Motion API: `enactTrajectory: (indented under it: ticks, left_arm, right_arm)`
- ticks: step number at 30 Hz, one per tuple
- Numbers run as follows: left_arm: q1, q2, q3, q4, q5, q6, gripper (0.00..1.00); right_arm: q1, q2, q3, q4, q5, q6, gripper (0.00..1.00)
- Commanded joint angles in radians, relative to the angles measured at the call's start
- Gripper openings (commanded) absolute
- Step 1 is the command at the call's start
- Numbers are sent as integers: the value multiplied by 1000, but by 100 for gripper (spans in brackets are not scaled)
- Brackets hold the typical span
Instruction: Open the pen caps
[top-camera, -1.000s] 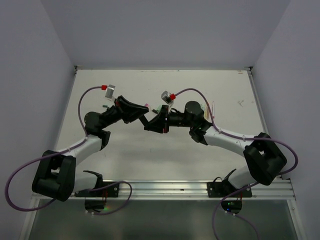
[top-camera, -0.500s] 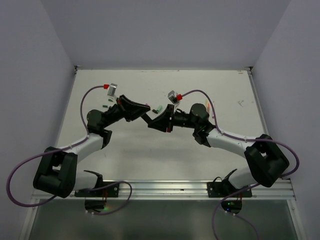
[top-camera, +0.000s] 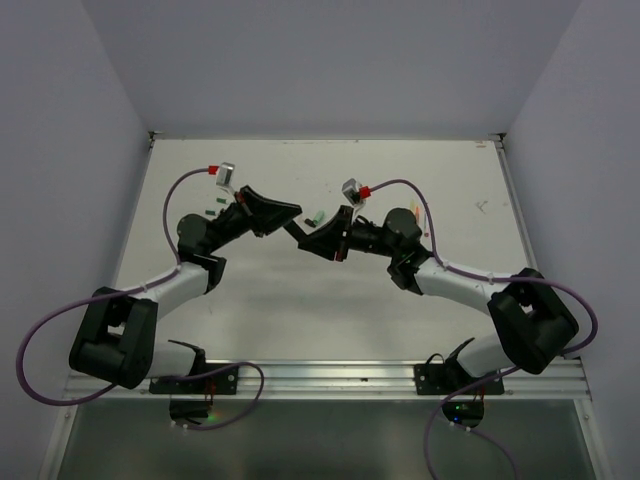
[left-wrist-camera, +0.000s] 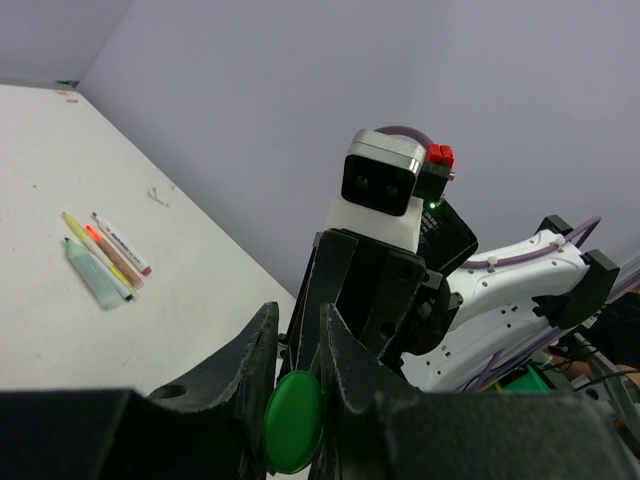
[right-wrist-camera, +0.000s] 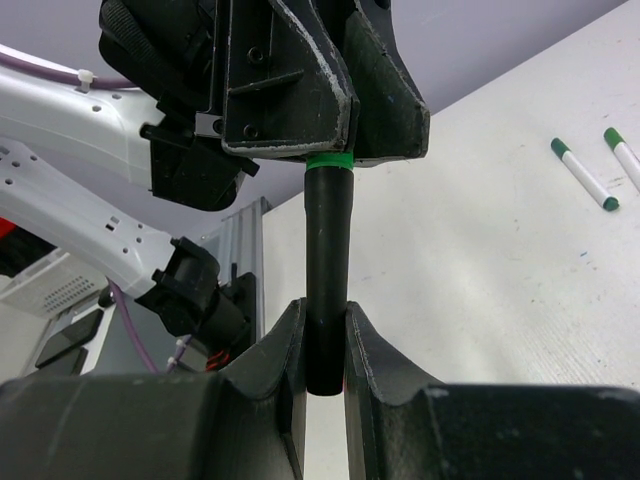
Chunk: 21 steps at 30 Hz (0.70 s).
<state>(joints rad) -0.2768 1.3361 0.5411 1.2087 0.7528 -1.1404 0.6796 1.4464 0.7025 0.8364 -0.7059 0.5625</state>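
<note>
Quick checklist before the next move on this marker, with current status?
1. Right hand shut on black marker barrel: ok.
2. Left hand shut on its green end: ok.
3. Marker straight between both hands: ok.
4. Cap seam exposed: cannot tell, hidden by left fingers.
5. Loose pens on table away from both hands: ok.

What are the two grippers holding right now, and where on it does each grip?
One black pen, spanning between them. The right gripper clamps its black end; the left gripper clamps the opposite end, at the green ring.
</note>
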Motion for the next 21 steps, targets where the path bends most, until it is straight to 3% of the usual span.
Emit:
enactTrajectory:
  ticks: [1,17,20,21]
  left_arm:
    - [99,-21,117,555,-434,70,0]
    - [228,-5,100,675,-462,-55,0]
    - [232,0,131,599,-411,-50,0]
    - [232,0,144,506,-355,-27,0]
  right_arm:
    - [8,9,-107,-154,-257,16,0]
    - [6,-6,-149,-114,-294,40,0]
    - [-6,-21,-149,-117,-274,47,0]
    - [-12,-36,-149,-120,-236,50,0]
